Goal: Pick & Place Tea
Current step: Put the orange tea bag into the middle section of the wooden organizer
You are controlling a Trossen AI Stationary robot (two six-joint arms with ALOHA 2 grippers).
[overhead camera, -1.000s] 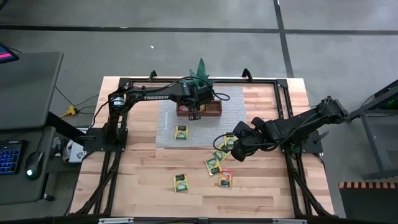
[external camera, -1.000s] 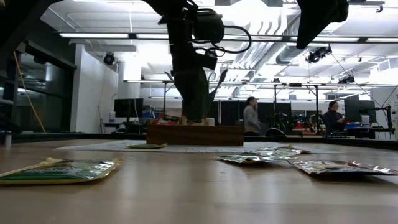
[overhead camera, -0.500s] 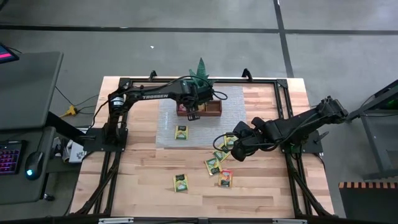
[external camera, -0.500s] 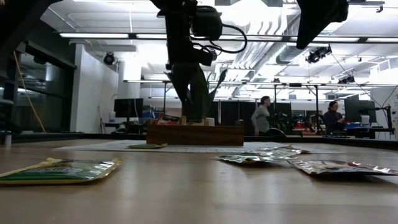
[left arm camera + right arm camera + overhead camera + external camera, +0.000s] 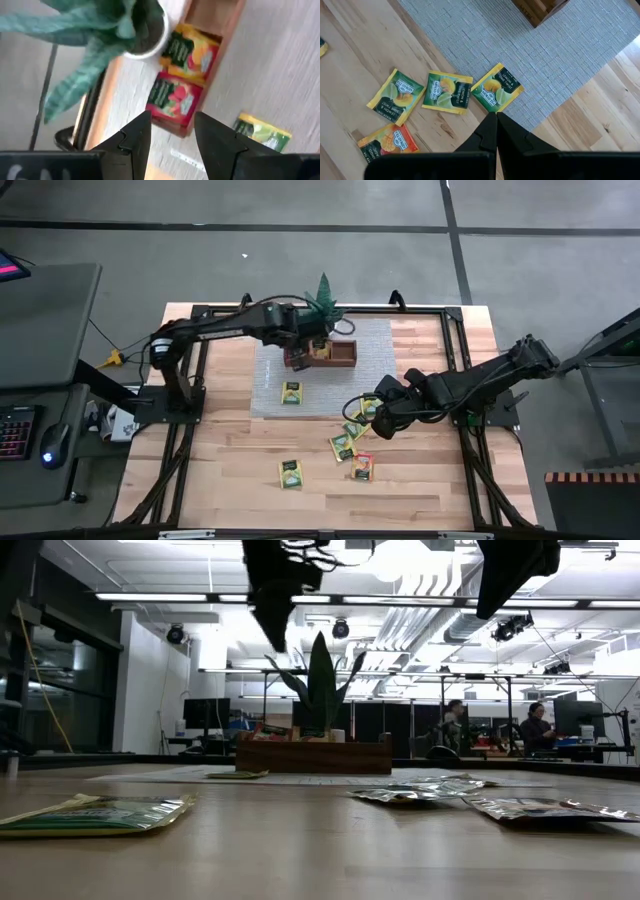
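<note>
Tea packets, red [image 5: 172, 102] and orange [image 5: 194, 50], lay in the brown wooden three-part tray [image 5: 338, 356] by the spiky green potted plant [image 5: 323, 292]. Left end effector [image 5: 296, 352] had lifted clear, fingers parted and empty, so judged one placement done. Yellow-green packets [image 5: 497, 92] remained on the bench [image 5: 230, 460] beneath the clenched, empty right end effector [image 5: 366, 418].

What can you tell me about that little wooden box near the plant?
The wooden tray is a long, low, dark-brown box with compartments, lying flat on a grey woven mat beside the potted plant. A red tea packet and an orange one lie in it. The left gripper, open, hangs above one end.
</note>
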